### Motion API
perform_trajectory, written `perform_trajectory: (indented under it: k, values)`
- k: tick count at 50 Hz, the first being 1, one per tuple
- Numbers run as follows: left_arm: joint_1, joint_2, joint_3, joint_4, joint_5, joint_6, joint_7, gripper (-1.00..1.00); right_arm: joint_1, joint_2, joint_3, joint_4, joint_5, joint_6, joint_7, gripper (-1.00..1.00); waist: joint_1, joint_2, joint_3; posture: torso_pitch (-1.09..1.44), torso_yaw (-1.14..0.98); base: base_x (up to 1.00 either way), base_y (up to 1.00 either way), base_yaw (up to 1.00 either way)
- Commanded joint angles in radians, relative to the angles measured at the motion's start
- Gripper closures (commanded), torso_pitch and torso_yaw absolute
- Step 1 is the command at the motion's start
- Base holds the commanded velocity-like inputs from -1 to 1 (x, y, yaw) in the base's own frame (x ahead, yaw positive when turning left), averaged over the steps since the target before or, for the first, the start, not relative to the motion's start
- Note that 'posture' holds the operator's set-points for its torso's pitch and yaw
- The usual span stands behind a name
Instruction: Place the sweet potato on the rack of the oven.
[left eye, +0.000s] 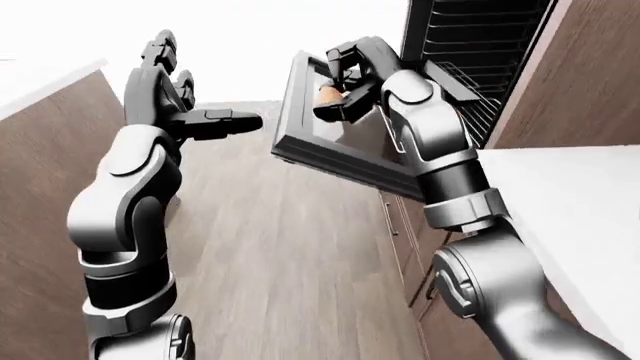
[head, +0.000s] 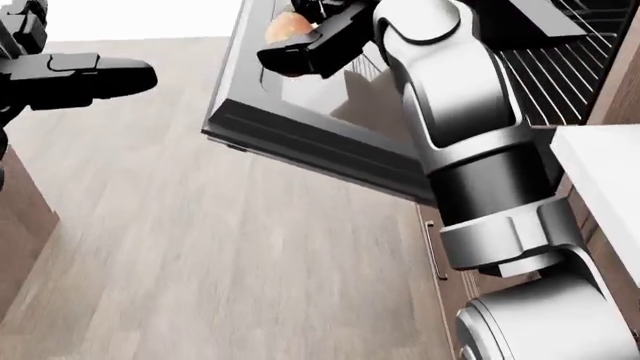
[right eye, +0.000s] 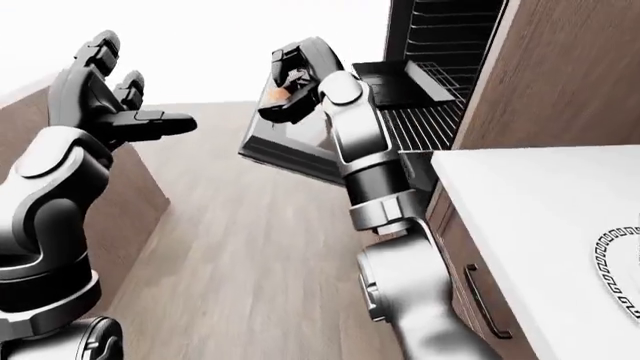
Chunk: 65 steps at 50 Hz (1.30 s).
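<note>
The orange-brown sweet potato (left eye: 329, 96) sits in my right hand (left eye: 338, 84), whose black fingers are shut around it. In the head view the hand (head: 303, 36) with the sweet potato (head: 285, 25) hovers above the open oven door (head: 300, 124), left of the oven cavity. The wire oven rack (right eye: 422, 127) is pulled partly out of the cavity, to the right of the hand and lower. A dark tray (right eye: 385, 77) lies on the rack. My left hand (right eye: 118, 96) is raised at the left with fingers spread open, holding nothing.
A white counter (right eye: 530, 217) with a patterned plate (right eye: 622, 274) lies right of the oven, above wooden drawers with dark handles (right eye: 478, 301). A brown cabinet side (left eye: 45, 142) stands at the left. Wood floor (head: 230, 255) spreads below the door.
</note>
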<state>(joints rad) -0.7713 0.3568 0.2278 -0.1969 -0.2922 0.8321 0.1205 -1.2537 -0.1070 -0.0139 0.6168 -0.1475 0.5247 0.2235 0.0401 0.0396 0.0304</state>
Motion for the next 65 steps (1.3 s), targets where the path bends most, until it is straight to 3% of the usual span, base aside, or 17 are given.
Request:
perform_trajectory:
  k: [1, 4, 8, 15, 22, 24, 30, 35, 38, 40, 47, 50, 51, 53, 59, 63, 65]
  values:
    - [-0.038, 0.003, -0.005, -0.028, -0.007, -0.035, -0.007, -1.00, -0.048, -0.024, -0.026, -0.048, 0.000, -0.031, -0.020, 1.00, -0.026, 0.005, -0.005, 0.00, 0.00, 0.00, 0.00, 0.00]
    - [-0.037, 0.003, -0.005, -0.028, -0.006, -0.036, -0.007, -1.00, -0.052, -0.026, -0.026, -0.043, 0.004, -0.030, -0.018, 1.00, -0.025, -0.012, 0.023, 0.00, 0.00, 0.00, 0.00, 0.00]
    - [-0.036, 0.002, -0.006, -0.030, -0.007, -0.035, -0.007, -1.00, -0.052, -0.027, -0.026, -0.052, 0.009, -0.023, -0.015, 1.00, -0.012, -0.071, 0.004, 0.00, 0.00, 0.00, 0.00, 0.00]
    - [-0.035, 0.001, -0.005, -0.029, -0.007, -0.036, -0.006, -1.00, -0.071, -0.037, -0.031, -0.051, 0.022, -0.026, -0.022, 1.00, -0.037, -0.014, -0.009, 0.00, 0.00, 0.00, 0.00, 0.00]
    - [-0.034, 0.003, -0.004, -0.031, -0.008, -0.034, -0.007, -1.00, -0.073, -0.039, -0.030, -0.052, 0.023, -0.026, -0.031, 1.00, -0.053, -0.007, -0.012, 0.00, 0.00, 0.00, 0.00, 0.00]
    - [-0.035, 0.003, -0.004, -0.031, -0.008, -0.034, -0.006, -1.00, -0.084, -0.042, -0.030, -0.041, 0.021, -0.026, -0.029, 1.00, -0.050, -0.001, -0.039, 0.00, 0.00, 0.03, -0.14, 0.00]
    - [-0.038, 0.003, -0.005, -0.031, -0.007, -0.034, -0.006, -1.00, -0.112, -0.050, -0.032, -0.005, 0.016, -0.034, -0.029, 1.00, -0.037, 0.026, -0.023, 0.00, 0.00, 0.17, -0.30, 0.00]
    - [-0.038, 0.003, -0.005, -0.029, -0.007, -0.034, -0.007, -1.00, -0.135, -0.058, -0.037, 0.039, 0.017, -0.051, -0.029, 1.00, -0.022, -0.019, -0.005, 0.00, 0.00, 0.20, -0.35, 0.00]
    - [-0.038, 0.003, -0.005, -0.026, -0.006, -0.036, -0.006, -1.00, -0.152, -0.066, -0.040, 0.071, 0.017, -0.063, -0.029, 1.00, -0.017, -0.109, -0.026, 0.00, 0.00, 0.23, -0.40, 0.00]
    - [-0.039, 0.002, -0.006, -0.024, -0.006, -0.038, -0.007, -1.00, -0.178, -0.074, -0.044, 0.119, 0.018, -0.082, -0.031, 1.00, -0.019, -0.080, -0.003, 0.00, 0.00, 0.23, -0.41, 0.00]
    - [-0.041, 0.006, -0.001, -0.029, -0.012, -0.032, -0.004, -1.00, -0.240, -0.087, -0.049, 0.215, 0.020, -0.118, -0.039, 1.00, -0.031, -0.001, -0.005, 0.00, 0.00, 0.23, -0.41, 0.00]
    - [-0.043, 0.005, -0.002, -0.031, -0.014, -0.029, -0.001, -1.00, -0.250, -0.091, -0.050, 0.224, 0.019, -0.118, -0.038, 1.00, -0.044, 0.060, -0.011, 0.00, 0.00, 0.23, -0.42, 0.00]
    - [-0.043, 0.006, -0.002, -0.032, -0.014, -0.029, -0.001, -1.00, -0.251, -0.091, -0.050, 0.227, 0.019, -0.121, -0.039, 1.00, -0.038, 0.037, -0.009, 0.00, 0.00, 0.23, -0.41, 0.00]
    - [-0.044, 0.007, 0.000, -0.033, -0.015, -0.028, 0.000, -1.00, -0.251, -0.091, -0.050, 0.230, 0.019, -0.123, -0.040, 1.00, -0.048, 0.052, -0.012, 0.00, 0.00, 0.23, -0.42, 0.00]
    - [-0.042, 0.008, -0.001, -0.032, -0.016, -0.030, 0.000, -1.00, -0.240, -0.084, -0.048, 0.230, 0.018, -0.126, -0.044, 1.00, -0.033, 0.023, -0.020, 0.00, 0.00, 0.23, -0.41, 0.00]
    - [-0.040, 0.008, -0.001, -0.030, -0.016, -0.033, 0.000, -1.00, -0.228, -0.078, -0.044, 0.224, 0.014, -0.126, -0.046, 1.00, -0.040, -0.087, -0.048, 0.00, 0.00, 0.23, -0.23, 0.00]
    - [-0.040, 0.009, 0.000, -0.030, -0.017, -0.033, 0.000, -1.00, -0.223, -0.075, -0.043, 0.217, 0.014, -0.132, -0.042, 1.00, -0.046, -0.072, 0.009, 0.00, 0.00, 0.03, 0.00, 0.00]
